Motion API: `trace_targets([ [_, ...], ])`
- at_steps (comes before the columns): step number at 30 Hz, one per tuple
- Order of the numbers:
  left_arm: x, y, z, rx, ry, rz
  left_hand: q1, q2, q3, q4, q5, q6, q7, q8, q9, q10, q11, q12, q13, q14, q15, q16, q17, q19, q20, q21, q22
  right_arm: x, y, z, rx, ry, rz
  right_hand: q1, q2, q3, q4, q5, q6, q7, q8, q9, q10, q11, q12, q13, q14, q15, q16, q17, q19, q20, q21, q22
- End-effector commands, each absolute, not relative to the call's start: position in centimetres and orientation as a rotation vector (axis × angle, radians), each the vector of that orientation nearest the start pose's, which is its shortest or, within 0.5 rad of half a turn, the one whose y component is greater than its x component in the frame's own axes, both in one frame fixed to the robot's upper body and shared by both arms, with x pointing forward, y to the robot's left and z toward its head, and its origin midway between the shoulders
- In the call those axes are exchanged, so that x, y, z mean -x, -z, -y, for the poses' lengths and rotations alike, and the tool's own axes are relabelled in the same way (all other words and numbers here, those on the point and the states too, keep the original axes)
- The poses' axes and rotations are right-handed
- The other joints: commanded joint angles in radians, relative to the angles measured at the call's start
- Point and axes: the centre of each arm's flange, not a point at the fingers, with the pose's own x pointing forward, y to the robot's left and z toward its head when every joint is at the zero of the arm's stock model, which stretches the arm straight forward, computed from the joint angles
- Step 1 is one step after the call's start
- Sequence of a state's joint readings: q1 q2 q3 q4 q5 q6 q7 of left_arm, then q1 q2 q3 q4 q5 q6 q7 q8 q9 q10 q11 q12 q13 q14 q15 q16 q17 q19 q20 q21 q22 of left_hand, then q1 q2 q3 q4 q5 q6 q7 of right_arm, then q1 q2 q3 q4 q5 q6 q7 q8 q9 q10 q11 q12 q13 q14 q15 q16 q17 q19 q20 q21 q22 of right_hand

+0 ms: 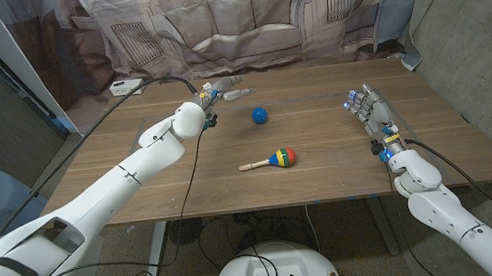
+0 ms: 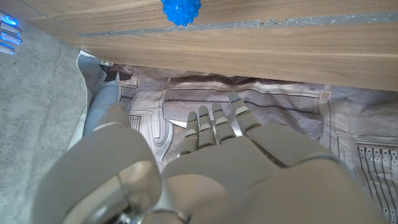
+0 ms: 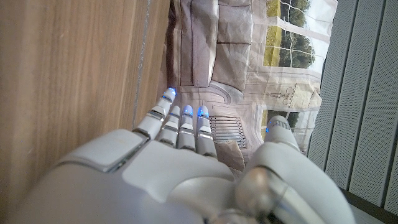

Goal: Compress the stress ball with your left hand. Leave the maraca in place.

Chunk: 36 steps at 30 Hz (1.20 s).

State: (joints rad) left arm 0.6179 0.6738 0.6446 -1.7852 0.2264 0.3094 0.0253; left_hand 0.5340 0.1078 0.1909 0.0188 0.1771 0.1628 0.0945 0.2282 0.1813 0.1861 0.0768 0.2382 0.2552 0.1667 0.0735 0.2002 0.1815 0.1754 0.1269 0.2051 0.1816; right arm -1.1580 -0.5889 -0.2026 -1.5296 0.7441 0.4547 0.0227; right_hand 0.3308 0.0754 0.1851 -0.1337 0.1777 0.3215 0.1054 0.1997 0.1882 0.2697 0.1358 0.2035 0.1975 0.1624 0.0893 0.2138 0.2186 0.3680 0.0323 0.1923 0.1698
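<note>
I have the left hand [image 1: 222, 93] over the far part of the table [image 1: 321, 176], its fingers [image 2: 214, 124] extended and slightly apart, holding nothing. The ball [image 1: 259, 114], blue and spiky, lies on the wood near that hand, apart from it, on the side toward the table's middle. In the left wrist view the ball [image 2: 181, 10] shows on the wood beyond the fingertips, with no contact. The maraca [image 1: 270, 161] lies on its side closer to me than the ball, well apart from it, its striped head pointing toward my right and its wooden handle toward my left. The right hand [image 1: 369, 109] stands near the table's right edge, fingers [image 3: 180, 121] straight, side by side and holding nothing, with blue lights at the tips.
</note>
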Motion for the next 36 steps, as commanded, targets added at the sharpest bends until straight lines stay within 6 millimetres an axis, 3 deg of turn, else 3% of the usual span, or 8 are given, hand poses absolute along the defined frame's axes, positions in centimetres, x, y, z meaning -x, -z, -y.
trace_targets([
  [1, -61.0, -9.0, -18.6, -0.926, 0.115, 0.642, -0.015, -0.003, -0.003, 0.007, -0.001, 0.008, 0.0, 0.003, 0.003, 0.007, 0.002, 0.007, 0.001, 0.007, 0.0, 0.003, 0.003, 0.013, 0.001, 0.003, 0.001, -57.7, 6.2, 34.6, -0.124, -0.138, 0.688, 0.004, -0.003, -0.004, 0.002, -0.002, -0.002, 0.003, -0.004, 0.003, 0.001, -0.001, -0.002, 0.002, 0.002, -0.003, 0.0, 0.004, -0.005, -0.003, 0.002, 0.004],
  [3, -61.0, -8.8, -18.7, -0.894, 0.124, 0.64, -0.021, -0.003, -0.004, 0.009, 0.0, 0.013, 0.0, 0.002, 0.002, 0.012, 0.0, 0.008, -0.001, 0.011, 0.003, 0.004, 0.003, 0.017, 0.004, 0.005, 0.001, -58.2, 6.3, 34.4, -0.167, -0.168, 0.685, 0.003, -0.004, -0.005, 0.002, -0.002, 0.004, 0.0, -0.001, 0.003, 0.008, -0.001, 0.001, 0.002, 0.006, -0.003, 0.001, 0.003, -0.001, 0.001, 0.003, 0.004],
  [9, -60.3, -8.7, -19.6, -0.887, 0.115, 0.653, -0.03, -0.004, -0.008, 0.013, 0.0, 0.019, 0.001, 0.0, 0.002, 0.015, 0.006, 0.007, -0.004, 0.01, 0.003, 0.002, 0.003, 0.015, 0.007, 0.003, 0.001, -57.7, 5.2, 33.6, -0.083, -0.169, 0.701, 0.003, -0.004, -0.005, 0.002, -0.002, 0.006, 0.002, -0.001, 0.003, 0.006, 0.001, 0.0, 0.002, 0.004, -0.004, 0.0, 0.003, -0.001, 0.0, 0.003, 0.004],
  [14, -61.0, -9.8, -20.4, -0.876, 0.159, 0.642, -0.041, -0.005, -0.013, 0.017, 0.001, 0.021, 0.003, -0.003, 0.002, 0.015, 0.013, 0.005, -0.007, 0.008, 0.008, -0.001, 0.003, 0.01, 0.008, 0.001, 0.001, -57.8, 4.8, 33.6, -0.083, -0.158, 0.693, 0.003, -0.005, -0.006, 0.001, -0.002, 0.006, 0.002, -0.001, 0.003, 0.009, 0.002, 0.001, 0.002, 0.006, -0.002, 0.001, 0.003, -0.001, 0.0, 0.003, 0.004],
  [18, -61.3, -8.8, -20.6, -0.834, 0.166, 0.646, -0.046, -0.006, -0.015, 0.02, 0.001, 0.018, 0.002, -0.007, 0.002, 0.012, 0.008, 0.003, -0.009, 0.006, 0.008, -0.002, 0.003, 0.009, 0.008, 0.0, 0.001, -58.0, 5.8, 32.7, -0.12, -0.152, 0.689, 0.003, -0.005, -0.006, 0.001, -0.002, 0.004, 0.001, -0.002, 0.003, 0.008, 0.0, 0.0, 0.002, 0.005, -0.003, 0.0, 0.003, -0.001, 0.0, 0.003, 0.004],
  [24, -61.5, -8.3, -20.8, -0.821, 0.197, 0.668, -0.054, -0.007, -0.018, 0.023, 0.002, 0.02, 0.002, -0.009, 0.002, 0.013, 0.013, 0.002, -0.011, 0.005, 0.01, -0.003, 0.003, 0.006, 0.013, -0.001, 0.001, -57.4, 4.4, 31.9, -0.073, -0.143, 0.722, 0.004, -0.005, -0.006, 0.001, -0.002, 0.005, 0.001, -0.001, 0.003, 0.01, 0.002, 0.001, 0.002, 0.006, -0.002, 0.001, 0.003, -0.001, 0.0, 0.004, 0.004],
  [36, -60.6, -7.3, -20.6, -0.741, 0.158, 0.699, -0.068, -0.011, -0.025, 0.028, 0.003, 0.021, -0.002, -0.014, 0.002, 0.014, 0.012, 0.001, -0.015, 0.003, 0.011, -0.005, 0.003, 0.0, 0.014, -0.003, 0.001, -57.7, 4.7, 33.0, -0.081, -0.179, 0.706, 0.004, -0.005, -0.006, 0.001, -0.002, 0.005, 0.002, -0.002, 0.003, 0.01, 0.0, 0.001, 0.002, 0.007, -0.003, 0.001, 0.003, 0.0, 0.0, 0.004, 0.004],
])
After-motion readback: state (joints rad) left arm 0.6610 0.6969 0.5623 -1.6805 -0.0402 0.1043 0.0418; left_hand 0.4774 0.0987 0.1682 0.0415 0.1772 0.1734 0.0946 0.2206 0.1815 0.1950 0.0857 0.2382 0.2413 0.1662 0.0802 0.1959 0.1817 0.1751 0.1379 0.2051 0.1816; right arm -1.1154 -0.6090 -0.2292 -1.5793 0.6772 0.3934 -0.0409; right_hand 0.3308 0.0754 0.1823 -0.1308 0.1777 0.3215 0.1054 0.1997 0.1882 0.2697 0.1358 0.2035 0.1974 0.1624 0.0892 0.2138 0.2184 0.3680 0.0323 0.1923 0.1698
